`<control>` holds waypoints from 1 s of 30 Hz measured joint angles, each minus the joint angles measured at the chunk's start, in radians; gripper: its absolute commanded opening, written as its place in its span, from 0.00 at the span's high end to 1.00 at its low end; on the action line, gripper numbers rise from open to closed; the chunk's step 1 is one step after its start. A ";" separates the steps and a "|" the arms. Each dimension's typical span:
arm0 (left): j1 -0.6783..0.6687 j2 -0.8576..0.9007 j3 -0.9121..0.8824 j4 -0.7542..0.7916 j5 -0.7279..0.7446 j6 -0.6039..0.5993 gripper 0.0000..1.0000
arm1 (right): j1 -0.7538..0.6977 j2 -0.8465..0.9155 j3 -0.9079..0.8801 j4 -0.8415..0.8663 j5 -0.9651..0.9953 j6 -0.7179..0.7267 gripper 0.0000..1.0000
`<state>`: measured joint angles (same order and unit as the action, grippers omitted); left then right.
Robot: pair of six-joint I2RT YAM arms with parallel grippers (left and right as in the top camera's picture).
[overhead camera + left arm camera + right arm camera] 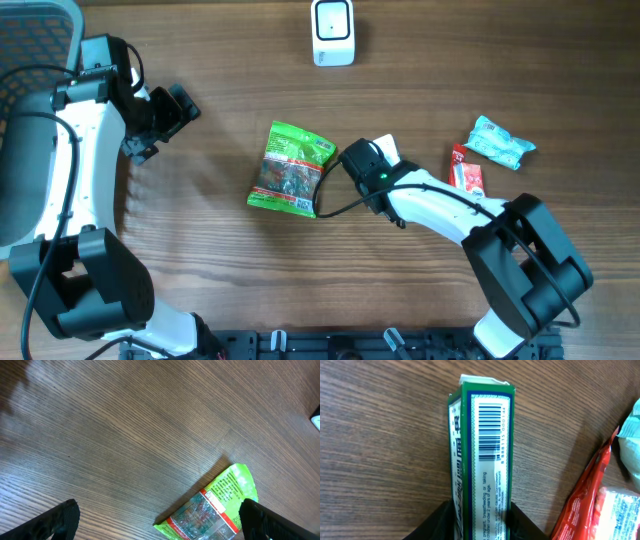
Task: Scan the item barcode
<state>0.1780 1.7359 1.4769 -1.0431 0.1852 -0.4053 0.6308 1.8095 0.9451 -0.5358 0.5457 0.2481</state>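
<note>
Under both arms spreads the wooden tabletop. Well to the right gripper's left, the left gripper hangs spread wide. A green pouch lies just beside the right gripper, which is releasing the green box, barcode facing its wrist camera.

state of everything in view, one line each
left gripper: open, empty
right gripper: opening around green box
green box: being released, barcode facing the wrist camera
green snack bag: lying flat
red packet: lying flat
blue packet: lying flat
scanner: on table, untouched
</note>
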 measured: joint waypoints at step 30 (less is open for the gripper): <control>0.000 0.000 0.000 0.000 0.000 0.000 0.00 | 0.109 0.096 0.047 -0.108 0.257 0.000 0.71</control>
<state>0.1780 1.7359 1.4769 -1.0431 0.1848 -0.4053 0.7403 1.9057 0.9920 -0.6434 0.8032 0.2485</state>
